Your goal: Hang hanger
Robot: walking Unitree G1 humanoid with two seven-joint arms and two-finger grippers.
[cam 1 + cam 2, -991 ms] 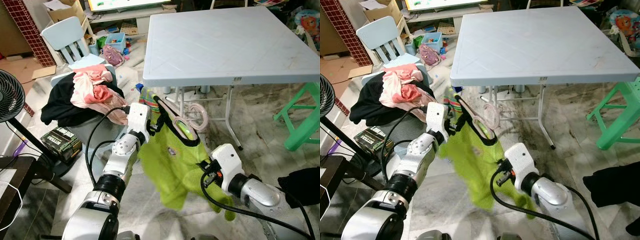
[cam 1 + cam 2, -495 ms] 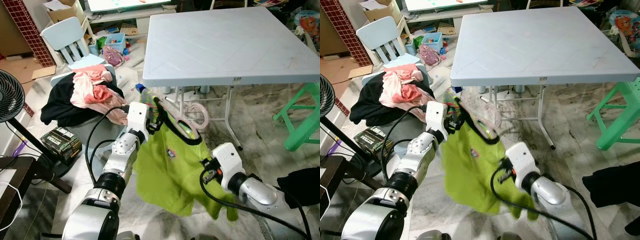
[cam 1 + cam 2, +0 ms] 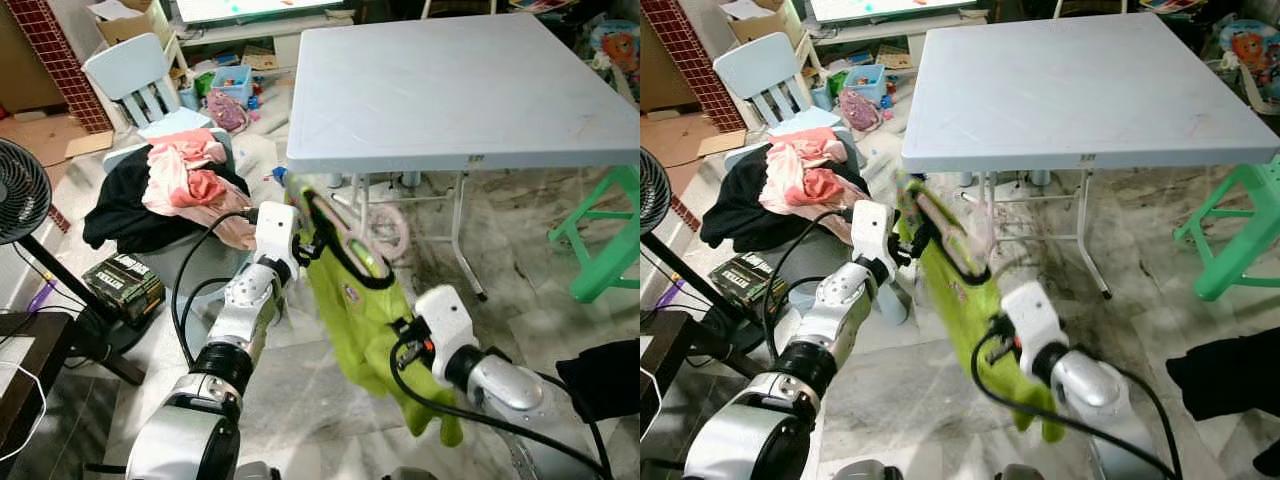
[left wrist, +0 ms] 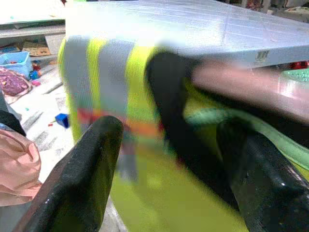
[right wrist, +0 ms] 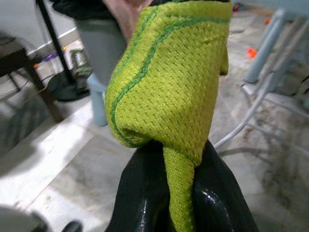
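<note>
Hanger (image 3: pixel 385 228), pink, sits inside the black collar of a lime-green shirt (image 3: pixel 368 320), held in the air in front of the near-left corner of the table (image 3: pixel 470 90). The shirt hangs down between the two arms, above the marble floor (image 3: pixel 300 390). Left gripper (image 3: pixel 312 232) holds the collar end; in its wrist view the two black fingers (image 4: pixel 91 169) stand apart on either side of the blurred collar, and whether they pinch it cannot be told. Right gripper (image 5: pixel 178 203), nearer and lower, is clenched on a fold of the shirt's fabric. Left of the arms, a pile of clothes (image 3: pixel 170 190) lies on a grey bin; a fan (image 3: pixel 20 190) stands at far left.
</note>
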